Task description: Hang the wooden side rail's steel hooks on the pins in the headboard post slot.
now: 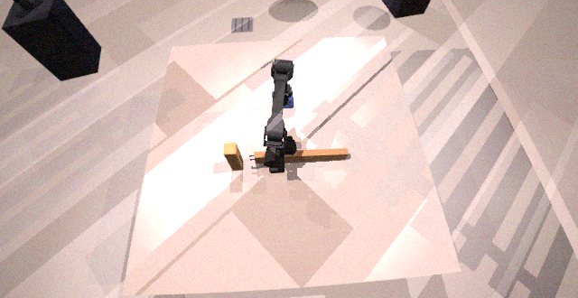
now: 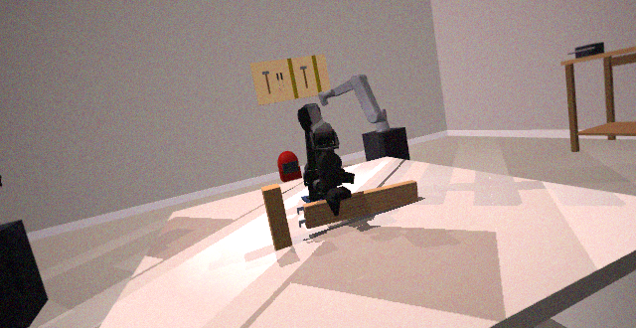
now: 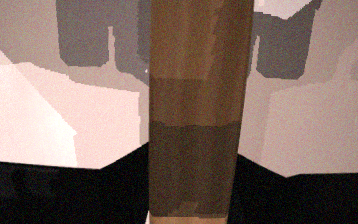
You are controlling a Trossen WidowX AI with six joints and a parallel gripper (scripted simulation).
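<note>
Rail (image 1: 321, 154) (image 2: 383, 199) (image 3: 197, 100) of brown wood is pinched between the fingers of the end effector (image 1: 275, 167) (image 2: 335, 211) (image 3: 183, 147), which grips it nearer its hooked end, leaving the longer stretch reaching toward the bench's right edge as the top view has it. Seen from there, the rail lies roughly along the bench's lower edge, well in from it. Two steel hooks (image 1: 252, 158) (image 2: 301, 224) stick out of the left end, toward the headboard post (image 1: 233, 155) (image 2: 276, 219), which stands between them and the bench's left edge. A narrow gap parts hooks and post, so room is tight on that side; broad room lies from the rail to the lower corners of the bench (image 1: 289, 271) (image 2: 407, 278) (image 3: 20, 115). The arm (image 1: 277, 104) (image 2: 323, 164) reaches in from the upper-edge side. The exterior view shows what the top one cannot settle: the hooks sit one above the other, and the hooked end is raised over its shadow, while the far end is low, close to the bench. Only the wrist view shows dark fingers against both sides of the wood.
</note>
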